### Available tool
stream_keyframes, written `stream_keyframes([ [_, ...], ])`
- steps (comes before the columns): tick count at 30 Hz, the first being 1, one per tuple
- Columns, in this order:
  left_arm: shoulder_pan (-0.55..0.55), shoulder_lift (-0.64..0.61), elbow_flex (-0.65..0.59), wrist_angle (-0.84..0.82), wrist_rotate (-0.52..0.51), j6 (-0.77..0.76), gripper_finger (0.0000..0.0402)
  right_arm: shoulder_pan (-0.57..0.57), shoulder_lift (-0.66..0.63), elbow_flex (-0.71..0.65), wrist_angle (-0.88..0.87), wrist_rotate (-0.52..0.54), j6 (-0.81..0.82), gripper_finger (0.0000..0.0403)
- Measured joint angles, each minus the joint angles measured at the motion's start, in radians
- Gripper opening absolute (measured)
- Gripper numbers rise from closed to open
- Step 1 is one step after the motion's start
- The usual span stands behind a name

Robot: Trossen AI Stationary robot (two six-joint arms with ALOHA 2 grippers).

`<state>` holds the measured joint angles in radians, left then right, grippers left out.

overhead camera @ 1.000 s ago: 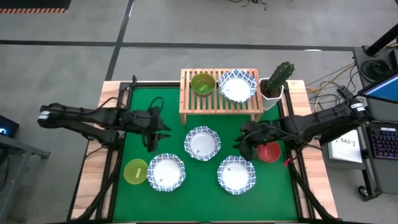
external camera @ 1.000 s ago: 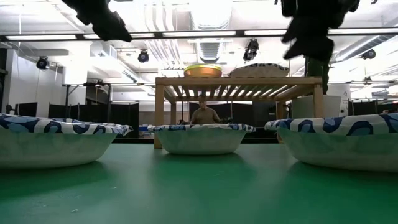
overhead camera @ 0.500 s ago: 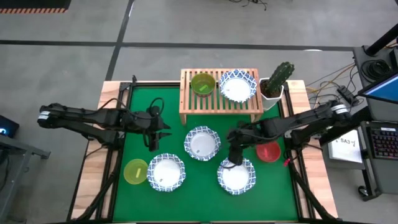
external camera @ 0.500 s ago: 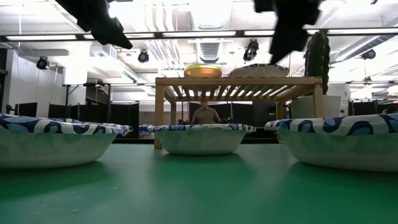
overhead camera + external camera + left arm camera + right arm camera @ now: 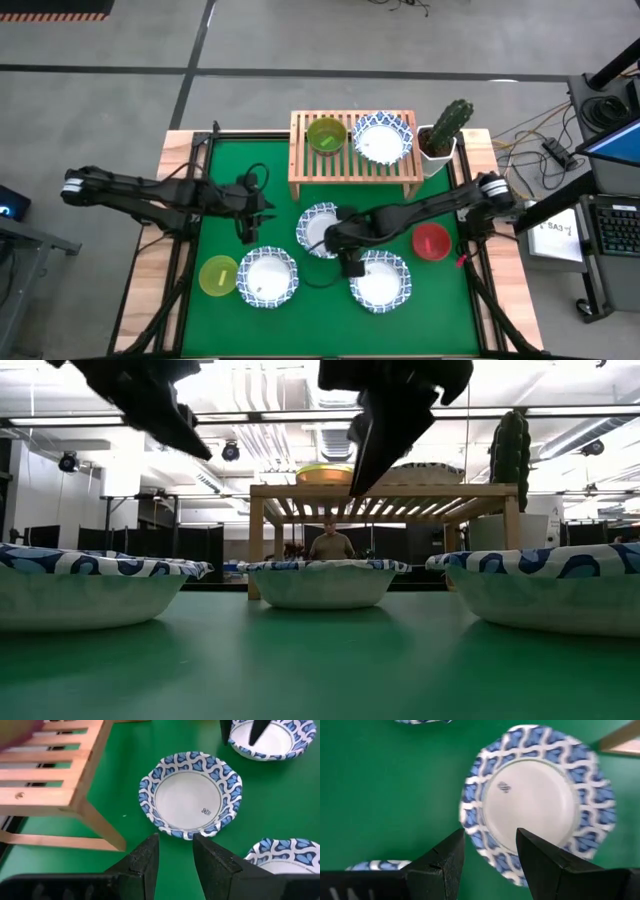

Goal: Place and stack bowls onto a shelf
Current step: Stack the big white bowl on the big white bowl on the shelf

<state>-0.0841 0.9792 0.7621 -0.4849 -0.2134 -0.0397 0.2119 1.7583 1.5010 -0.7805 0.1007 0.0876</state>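
Blue-rimmed centre bowl [image 5: 325, 229] lies under the open right hand [image 5: 349, 262] — left hand [image 5: 243, 222] open, beside it.

floor: grey concrete [image 5: 120, 100], dark seam lines across it
ceiling: white, pipes and ducts [image 5: 340, 435], long strip lights, black spotlights [image 5: 68, 461]
far room: dark partitions [image 5: 190, 545], person [image 5: 330, 543] seated far back
table side: keyboard [image 5: 615, 235], monitor [image 5: 612, 140], cables [image 5: 530, 135] on floor
edge: wood table border [image 5: 150, 280]
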Motion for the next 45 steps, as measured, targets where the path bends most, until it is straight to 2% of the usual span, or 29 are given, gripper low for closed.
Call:
stream_keyframes([
  [9, -0.019, -0.047, -0.148, 0.033, 0.022, -0.096, 0.0102, 0.002, 0.122, 0.029, 0.009, -0.023, 0.035, 0.0168],
  [14, -0.027, -0.109, -0.178, 0.032, 0.022, -0.104, 0.0102, 0.002, 0.160, 0.030, 0.025, -0.022, 0.042, 0.0164],
  [20, -0.027, -0.215, -0.166, 0.022, 0.021, -0.072, 0.0102, -0.001, 0.203, 0.030, 0.049, -0.023, 0.013, 0.0127],
  [24, -0.027, -0.277, -0.159, 0.038, 0.016, -0.066, 0.0102, -0.001, 0.205, 0.030, 0.058, -0.023, 0.004, 0.0082],
  [27, -0.027, -0.310, -0.161, 0.041, 0.016, -0.067, 0.0102, -0.001, 0.180, 0.030, 0.055, -0.023, 0.002, 0.0034],
  [29, -0.027, -0.329, -0.174, 0.034, 0.014, -0.071, 0.0102, -0.001, 0.157, 0.030, 0.056, -0.023, 0.000, 0.0017],
  [35, -0.027, -0.362, -0.212, 0.088, -0.006, -0.055, 0.0102, 0.000, 0.046, 0.041, 0.051, -0.068, 0.050, 0.0013],
  [42, -0.028, -0.361, -0.206, 0.190, -0.006, -0.020, 0.0102, 0.008, -0.128, 0.150, 0.060, -0.099, 0.000, 0.0012],
  [43, -0.027, -0.360, -0.206, 0.210, -0.006, -0.006, 0.0102, 0.012, -0.155, 0.171, 0.062, -0.079, -0.023, 0.0012],
  [45, -0.028, -0.359, -0.206, 0.238, -0.006, 0.016, 0.0102, 0.024, -0.202, 0.215, 0.059, 0.033, -0.088, 0.0012],
])
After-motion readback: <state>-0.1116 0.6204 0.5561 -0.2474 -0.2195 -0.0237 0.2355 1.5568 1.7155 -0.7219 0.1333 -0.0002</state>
